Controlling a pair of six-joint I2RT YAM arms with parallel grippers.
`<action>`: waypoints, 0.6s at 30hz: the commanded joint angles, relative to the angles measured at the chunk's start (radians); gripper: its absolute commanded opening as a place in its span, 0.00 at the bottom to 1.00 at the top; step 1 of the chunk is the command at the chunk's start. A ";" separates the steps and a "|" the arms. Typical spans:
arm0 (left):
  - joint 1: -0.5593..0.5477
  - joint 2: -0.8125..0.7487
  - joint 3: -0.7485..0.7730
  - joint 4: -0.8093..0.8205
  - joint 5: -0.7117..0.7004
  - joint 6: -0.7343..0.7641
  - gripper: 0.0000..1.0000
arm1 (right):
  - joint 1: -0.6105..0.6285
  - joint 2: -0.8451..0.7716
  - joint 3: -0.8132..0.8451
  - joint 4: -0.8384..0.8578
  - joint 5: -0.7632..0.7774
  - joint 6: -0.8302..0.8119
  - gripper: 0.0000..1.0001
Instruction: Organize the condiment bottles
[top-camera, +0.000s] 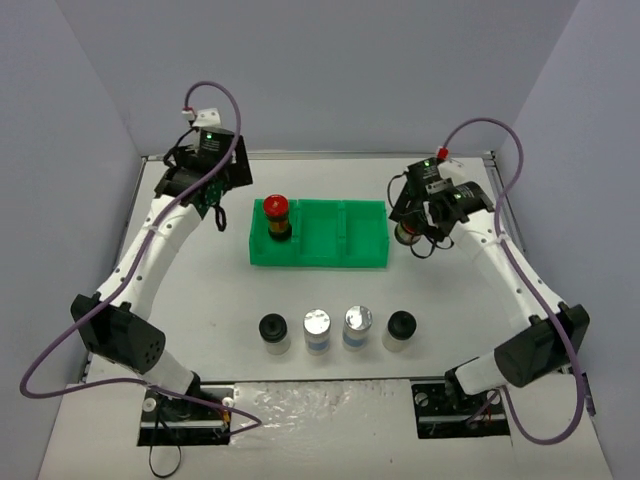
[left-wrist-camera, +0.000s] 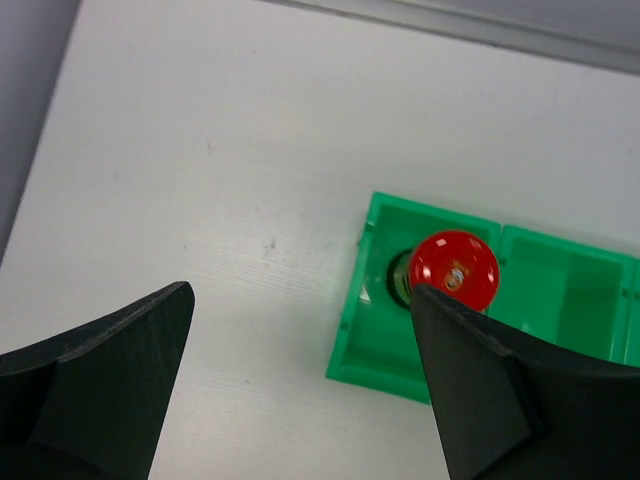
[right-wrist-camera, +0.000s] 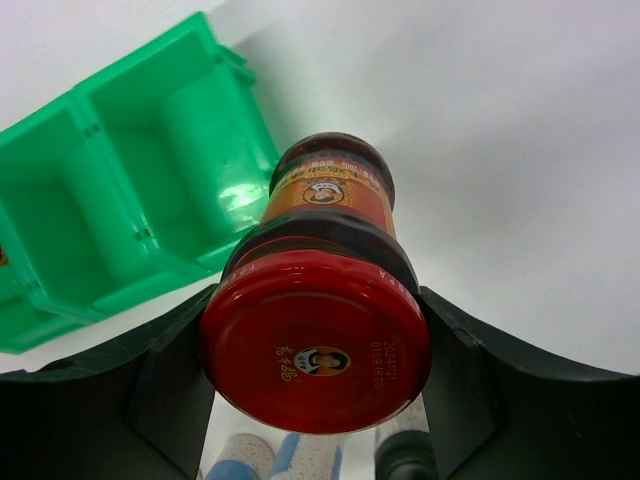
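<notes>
One red-capped jar (top-camera: 277, 217) stands in the left compartment of the green tray (top-camera: 340, 262); it also shows in the left wrist view (left-wrist-camera: 455, 272). My left gripper (left-wrist-camera: 300, 400) is open and empty, above the table left of the tray. My right gripper (right-wrist-camera: 315, 355) is shut on the second red-capped jar (right-wrist-camera: 318, 335), held just right of the tray (top-camera: 405, 233). Two black-capped jars (top-camera: 274, 332) (top-camera: 399, 329) and two silver-capped jars (top-camera: 317, 328) (top-camera: 357, 326) stand in a row near the front.
The tray's middle and right compartments (right-wrist-camera: 120, 190) hold nothing. The white table (top-camera: 200, 300) has grey walls behind and at both sides.
</notes>
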 joint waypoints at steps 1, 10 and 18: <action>0.099 -0.012 0.079 -0.002 -0.053 -0.035 0.87 | 0.136 0.111 0.171 0.155 0.008 -0.078 0.00; 0.229 -0.011 0.032 -0.029 -0.018 -0.098 0.87 | 0.300 0.369 0.467 0.206 -0.021 -0.161 0.00; 0.271 -0.006 0.006 -0.036 -0.009 -0.125 0.87 | 0.392 0.536 0.666 0.211 -0.069 -0.210 0.00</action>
